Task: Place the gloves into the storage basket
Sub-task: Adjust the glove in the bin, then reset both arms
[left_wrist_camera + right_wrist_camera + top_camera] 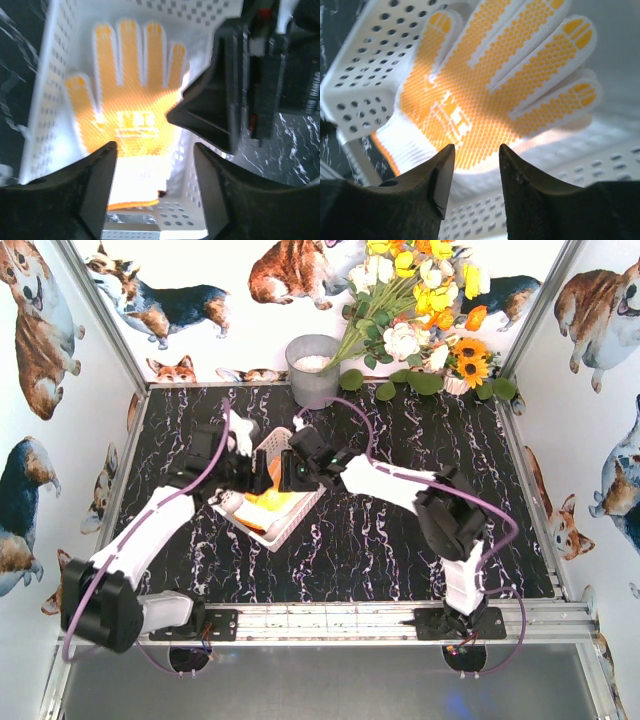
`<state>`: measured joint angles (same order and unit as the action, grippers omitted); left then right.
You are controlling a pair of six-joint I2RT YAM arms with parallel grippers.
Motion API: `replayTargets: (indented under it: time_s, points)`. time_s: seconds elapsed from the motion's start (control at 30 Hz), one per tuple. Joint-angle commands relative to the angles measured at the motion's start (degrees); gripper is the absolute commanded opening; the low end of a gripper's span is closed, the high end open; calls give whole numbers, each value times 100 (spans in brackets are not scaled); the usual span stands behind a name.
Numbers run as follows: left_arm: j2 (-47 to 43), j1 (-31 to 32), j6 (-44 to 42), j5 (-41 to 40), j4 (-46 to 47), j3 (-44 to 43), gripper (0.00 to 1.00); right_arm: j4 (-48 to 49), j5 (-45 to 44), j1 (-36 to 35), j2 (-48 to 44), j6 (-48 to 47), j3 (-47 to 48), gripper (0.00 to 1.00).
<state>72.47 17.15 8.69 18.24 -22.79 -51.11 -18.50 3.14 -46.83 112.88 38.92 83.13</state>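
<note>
Right gripper hangs just above the basket, jaws parted and empty; left gripper likewise. 1 yellow glove lies flat inside, topmost. No glove shows outside the basket, so the task looks nearly done.

The table is black with thin white lines all over it, like marble. A white storage basket with little holes in its sides sits on it at about 9 o'clock from the middle. A grey metal bucket stands at the far edge, at 12 o'clock. A bunch of yellow, white and orange flowers rests at 1 o'clock, just beside the bucket.
</note>
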Motion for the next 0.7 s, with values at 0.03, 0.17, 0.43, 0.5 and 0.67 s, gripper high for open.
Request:
replayTargets:
  time_s: [0.03, 0.17, 0.43, 0.5, 0.67]
  points:
    - [-507, -180, -464, -891, -7, -544, 68, -143, -220, 82, -1435, -840, 34, 50]
    - [-651, -786, -313, -1346, 565, -472, 86, -95, -683, 356, -2397, -1326, -779, 63]
    - [-680, -2323, 642, -2046, 2652, 835, 99, 416, -439, 2097, -4099, -2015, -2857, 89]
    - [-611, -2461, 712, -2411, 3177, 1257, 100, 690, -396, 2621, -4384, -2199, -3299, 92]
    - [-229, -2479, 528, -3191, 4594, 2100, 100, 1885, -543, 3746, -5085, -2240, -4588, 93]
